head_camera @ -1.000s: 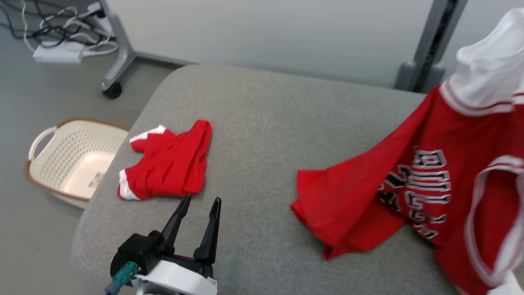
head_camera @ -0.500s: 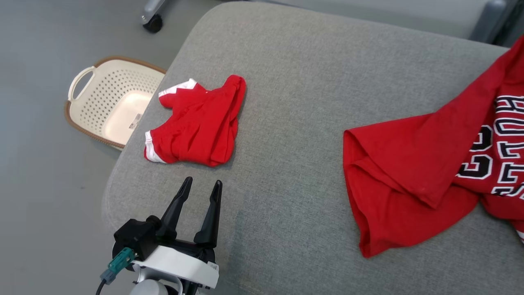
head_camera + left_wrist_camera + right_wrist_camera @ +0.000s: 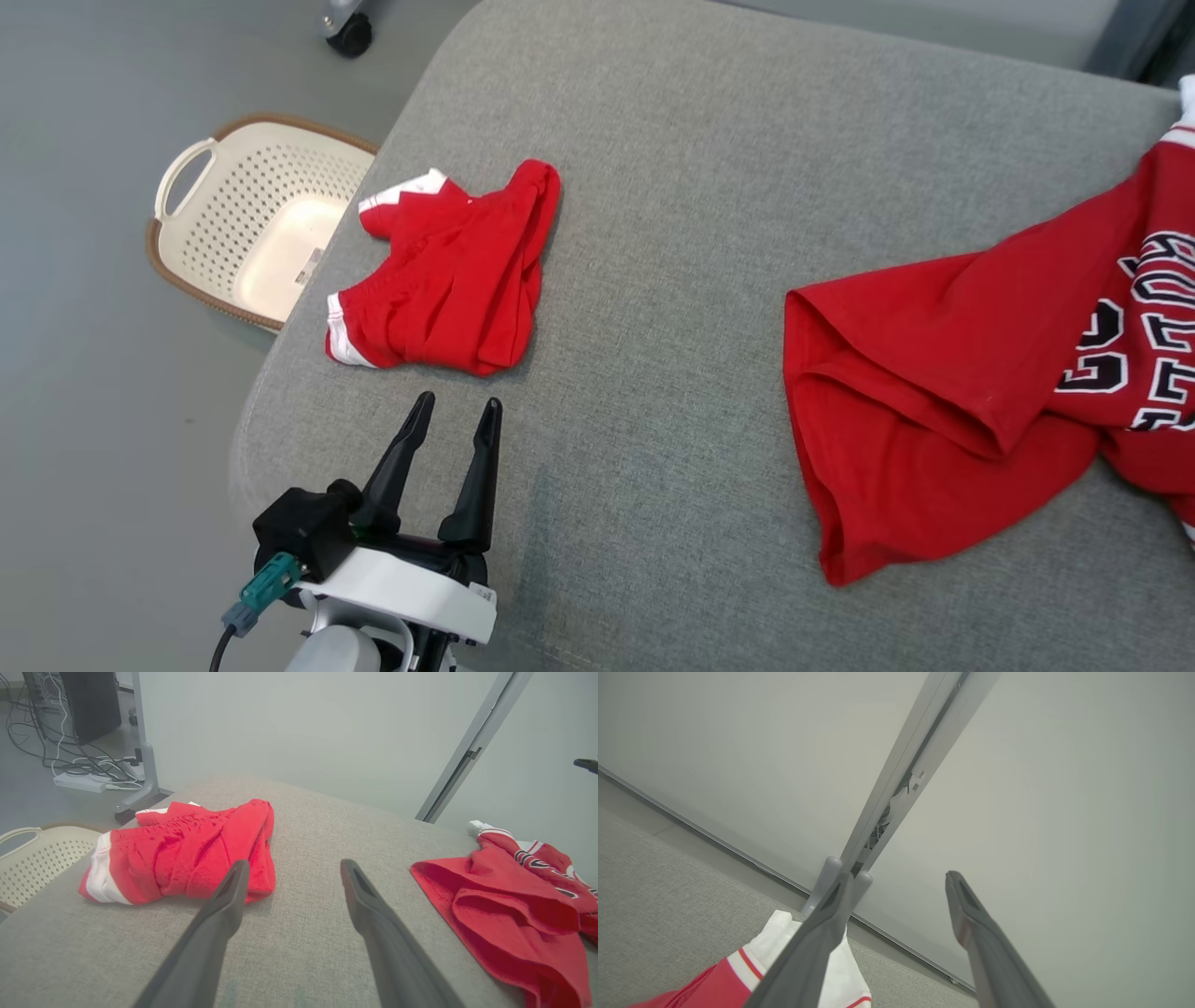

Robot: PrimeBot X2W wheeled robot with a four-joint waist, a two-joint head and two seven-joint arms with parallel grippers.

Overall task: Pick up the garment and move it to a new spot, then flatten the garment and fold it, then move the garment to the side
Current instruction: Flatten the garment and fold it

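Observation:
The garment, a red jersey point(image 3: 934, 392) with black-and-white lettering, lies crumpled on the right side of the grey cushion point(image 3: 653, 187), and the left wrist view has it point(image 3: 504, 900) at the right. Its white-and-red edge point(image 3: 780, 938) lies below my right gripper point(image 3: 896, 879), which is open, holds nothing and points almost level at the wall. My left gripper point(image 3: 457, 401) hovers open over the cushion's front left, just short of a pair of red shorts point(image 3: 448, 280) with white trim. The shorts point(image 3: 187, 849) lie ahead and left of its fingers point(image 3: 294, 863).
A cream perforated basket point(image 3: 252, 215) stands on the floor left of the cushion, and its rim point(image 3: 32, 858) shows in the left wrist view. A caster point(image 3: 350, 37) and a frame leg with cables point(image 3: 93, 774) stand behind. A bare stretch of cushion separates the shorts from the jersey.
The head camera has tilted down. The jersey, held up high at the right a second ago, now lies slack on the cushion. My left gripper has moved slightly down and sideways.

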